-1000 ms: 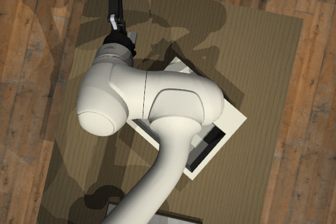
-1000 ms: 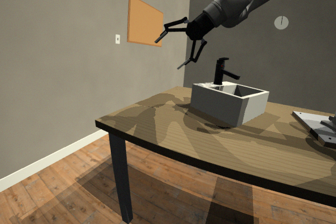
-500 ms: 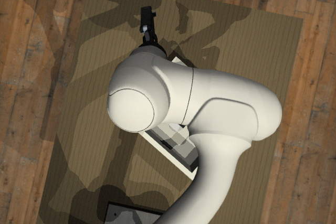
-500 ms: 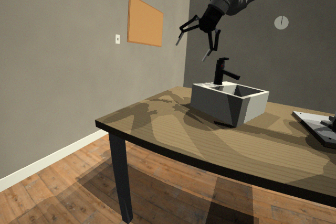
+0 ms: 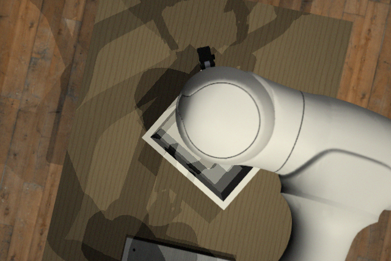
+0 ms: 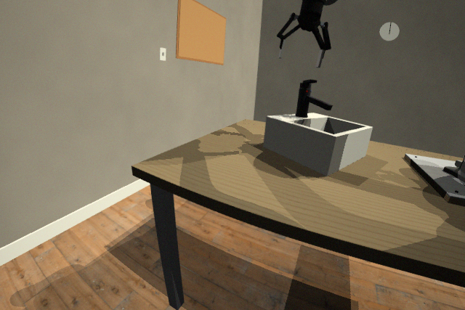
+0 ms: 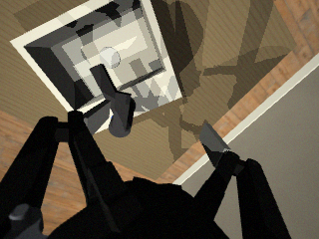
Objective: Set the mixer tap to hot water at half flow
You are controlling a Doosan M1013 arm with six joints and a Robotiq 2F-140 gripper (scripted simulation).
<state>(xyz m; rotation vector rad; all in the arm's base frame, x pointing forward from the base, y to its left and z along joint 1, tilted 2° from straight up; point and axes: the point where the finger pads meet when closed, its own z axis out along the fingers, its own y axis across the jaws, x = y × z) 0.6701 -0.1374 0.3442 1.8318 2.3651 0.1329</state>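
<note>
A black mixer tap (image 6: pixel 306 99) stands at the back edge of a white basin (image 6: pixel 318 136) on the wooden table. Its lever (image 6: pixel 307 82) lies low on top and a red dot (image 6: pixel 306 91) shows on the body below it. The spout points right over the basin. My gripper (image 6: pixel 299 55) hangs open and empty well above the tap, fingers pointing down. In the wrist view the tap (image 7: pixel 114 102) and basin (image 7: pixel 107 52) lie below, beside the left finger, with my gripper (image 7: pixel 157 119) open. In the overhead view my arm (image 5: pixel 252 125) hides the tap and much of the basin (image 5: pixel 195 160).
A grey base plate (image 6: pixel 437 177) sits at the table's right side and also shows in the overhead view (image 5: pixel 170 250). The wall is close behind the table's left side. An orange board (image 6: pixel 200 34) hangs on that wall.
</note>
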